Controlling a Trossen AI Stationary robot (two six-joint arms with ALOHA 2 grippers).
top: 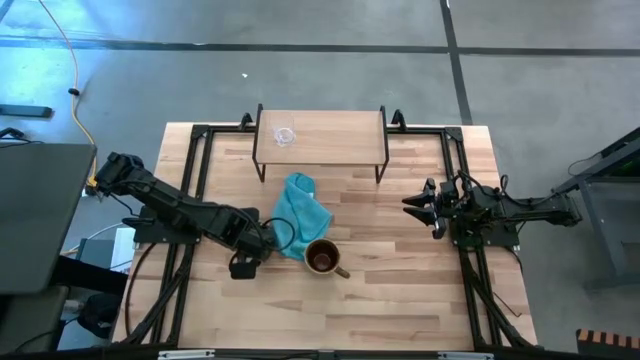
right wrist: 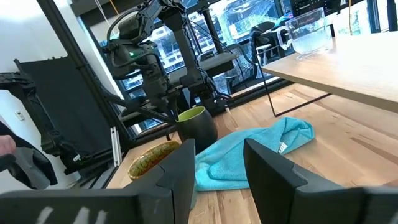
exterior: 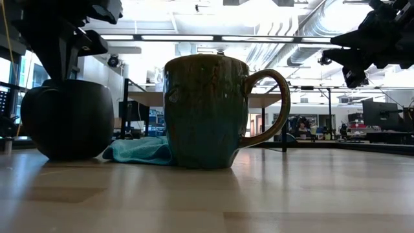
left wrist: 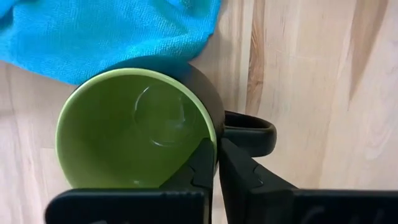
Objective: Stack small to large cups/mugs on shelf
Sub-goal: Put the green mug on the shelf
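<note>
A large striped light-wood tabletop (top: 400, 290) stands on a grey concrete floor (top: 540, 70). At upper centre of the high view, the small light-wood shelf on thin black legs (top: 335, 135) carries the tiny clear glass cup (top: 285, 135). Below it lies a crumpled teal-blue cloth (top: 303, 212), with the olive-tan mug with brown inside (top: 322, 257) just beneath. At lower left, the left gripper (left wrist: 216, 163) is pinched shut on the rim of the dark mug with green inside (left wrist: 134, 127), beside the handle. At centre right, the right gripper (right wrist: 219, 163) hangs above the table, fingers parted, holding nothing.
</note>
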